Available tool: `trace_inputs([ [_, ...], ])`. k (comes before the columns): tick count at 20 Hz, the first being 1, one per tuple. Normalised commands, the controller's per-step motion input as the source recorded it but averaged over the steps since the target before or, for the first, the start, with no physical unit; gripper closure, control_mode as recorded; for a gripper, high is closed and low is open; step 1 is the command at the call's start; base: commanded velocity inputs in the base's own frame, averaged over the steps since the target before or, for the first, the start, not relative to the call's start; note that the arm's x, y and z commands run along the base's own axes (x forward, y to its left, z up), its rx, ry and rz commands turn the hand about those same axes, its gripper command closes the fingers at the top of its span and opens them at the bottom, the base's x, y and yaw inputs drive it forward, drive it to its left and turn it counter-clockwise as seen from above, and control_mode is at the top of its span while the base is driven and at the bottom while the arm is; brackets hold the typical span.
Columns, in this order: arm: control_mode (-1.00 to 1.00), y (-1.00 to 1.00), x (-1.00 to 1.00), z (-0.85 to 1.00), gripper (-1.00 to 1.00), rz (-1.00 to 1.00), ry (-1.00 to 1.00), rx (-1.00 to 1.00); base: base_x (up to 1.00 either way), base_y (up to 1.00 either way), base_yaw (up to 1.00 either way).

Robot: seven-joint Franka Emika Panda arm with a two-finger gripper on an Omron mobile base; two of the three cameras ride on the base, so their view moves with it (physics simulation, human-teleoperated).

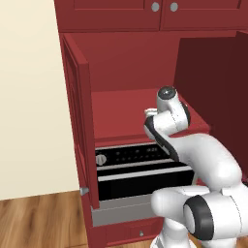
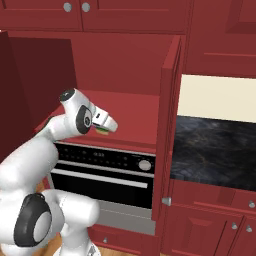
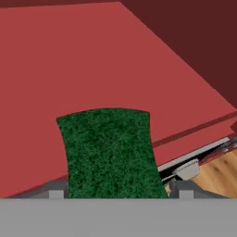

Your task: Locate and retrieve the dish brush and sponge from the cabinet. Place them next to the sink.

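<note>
tool (image 3: 116,194) spread wide — sponge (image 3: 110,152) sits between its tips, on cabinet (image 3: 92,60) shelf.

green-topped sponge (image 3: 110,152) lies flat on the open cabinet's (image 1: 121,63) red shelf.

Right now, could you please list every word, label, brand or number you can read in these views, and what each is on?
No text can be read.
Oven control panel: a row of small pale marks beside the round knob, too small and blurred to read.
Cabinet and sponge: no markings.
</note>
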Motion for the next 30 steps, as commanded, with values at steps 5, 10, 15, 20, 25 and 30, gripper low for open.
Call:
trace_inputs([
  [5, -1.00, 0.12, -0.77, 0.15, 1.00, -0.01, -0.01, 0.00, 0.00, 0.00, 0.00],
  [10, -1.00, 0.01, -0.96, 0.27, 1.00, -0.01, -0.01, 0.00, 0.00, 0.00, 0.00],
  [15, -1.00, 0.09, -1.00, 0.29, 1.00, 0.00, -0.01, -0.01, 0.00, 0.00, 0.00],
  [20, -1.00, 0.24, -1.00, 0.26, 1.00, 0.03, 0.01, -0.01, 0.00, 0.00, 0.00],
  [25, -1.00, 0.22, -0.97, 0.32, 1.00, 0.06, 0.01, -0.02, 0.00, 0.00, 0.00],
  [30, -1.00, 0.16, -0.53, 0.07, 1.00, 0.07, 0.11, -0.05, 0.00, 0.00, 0.00],
])
